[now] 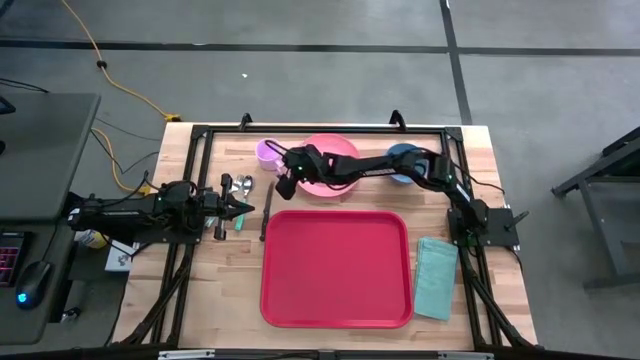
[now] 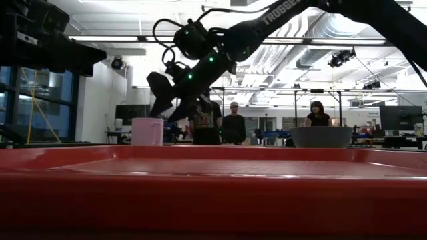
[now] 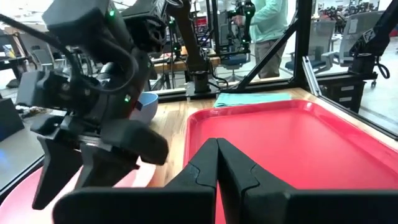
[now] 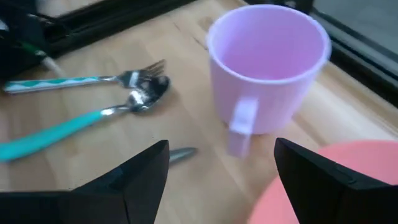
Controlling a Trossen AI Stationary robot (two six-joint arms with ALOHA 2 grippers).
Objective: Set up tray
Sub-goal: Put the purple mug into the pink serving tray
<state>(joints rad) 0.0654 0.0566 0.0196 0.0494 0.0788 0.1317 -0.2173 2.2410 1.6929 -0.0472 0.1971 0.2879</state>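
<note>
Nearest the front edge, the tray (image 1: 337, 267) lies flat on the wooden table (image 1: 500, 180), red side up, a little to the right of centre; its long axis runs from 9 o'clock to 3 o'clock in the high view, its short sides facing the two arms' bases. Just off its 3 o'clock side a folded teal cloth (image 1: 435, 277) rests on the wood, close beside the rim but not on it. At the tray's 10 o'clock corner the left gripper (image 1: 243, 209) is held level well above the table with its fingers pressed together on nothing, tips pointing toward the tray. Beside it, at about 11 o'clock of the tray, lie a fork (image 4: 87, 78) and a spoon (image 4: 74, 126), both with teal handles, and a dark-handled knife (image 1: 267, 210) sits just off the tray's left rim. Farther back, the right gripper (image 4: 221, 168) reaches across from the right, its fingers spread wide with nothing between them, still moving, just short of a lilac mug (image 4: 267, 65) whose handle faces it. Behind the tray at 12 o'clock sits a round pink plate (image 1: 330, 165), and a blue bowl (image 1: 402, 160) stands at 1 o'clock.
</note>
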